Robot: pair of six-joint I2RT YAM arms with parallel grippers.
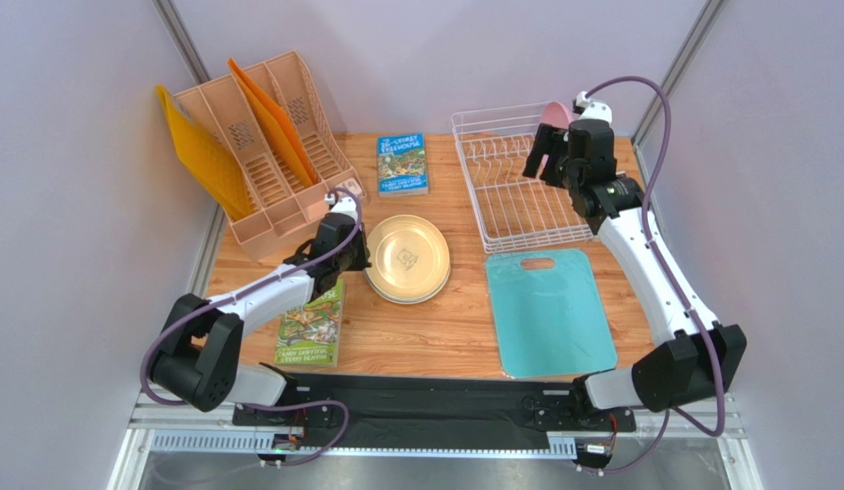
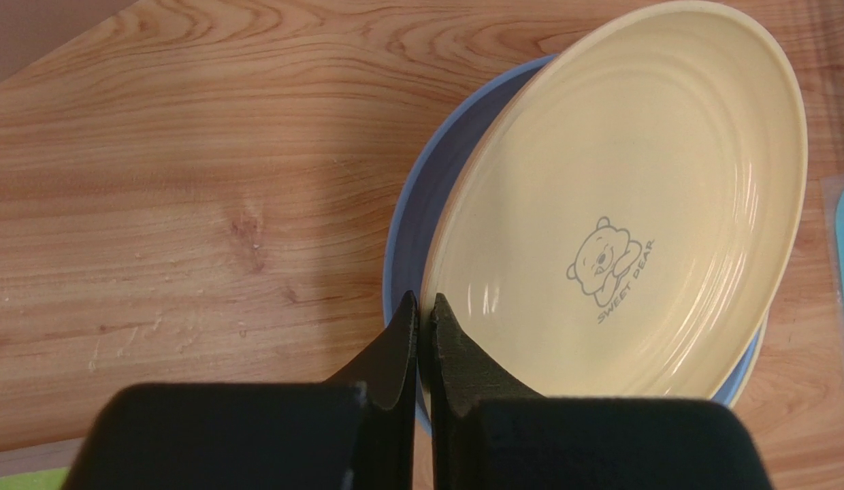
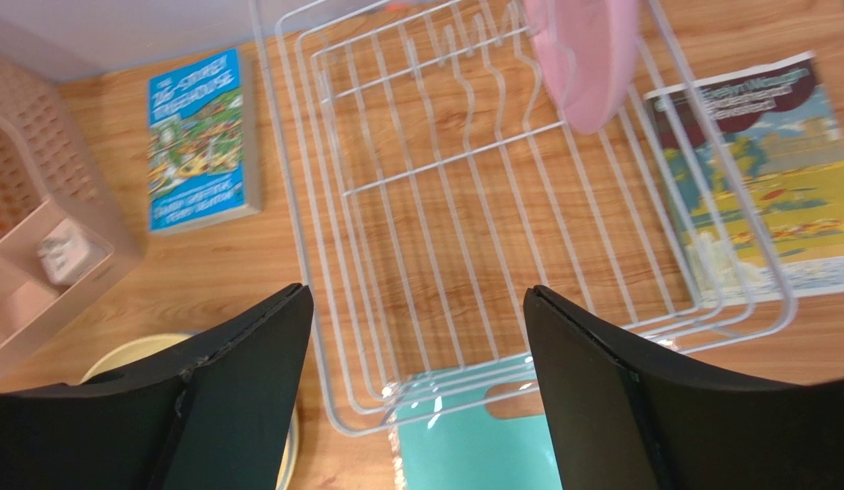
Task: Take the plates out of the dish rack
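Only one plate stands in the dish rack (image 1: 513, 204): the pink plate (image 3: 585, 61), on edge and tilted, among the prongs at the far right corner. The right end effector (image 3: 414, 298) hangs over the rack's middle with its jaws spread wide and nothing between them.

Key relation: the pink plate lies ahead of that end effector and to the right of the jaw gap, toward the back wall. It is near but not touching. In the wrist view the plate's long axis runs roughly along the reach line, so the gap probably needs a shift forward and right to straddle the rim. The exact tilt is unclear, as the plate is cut off at the frame top. The right arm is clearly nearer; the left arm is well apart from the rack.

The left end effector (image 2: 421, 306) is pinched closed on the rim of the cream plate, holding it tilted, its tips at the near rim of the unloaded stack on the worktop (image 1: 447, 327). That stack is a cream plate (image 2: 620, 204) on a blue plate (image 2: 411, 209). A fourth plate is not made out.
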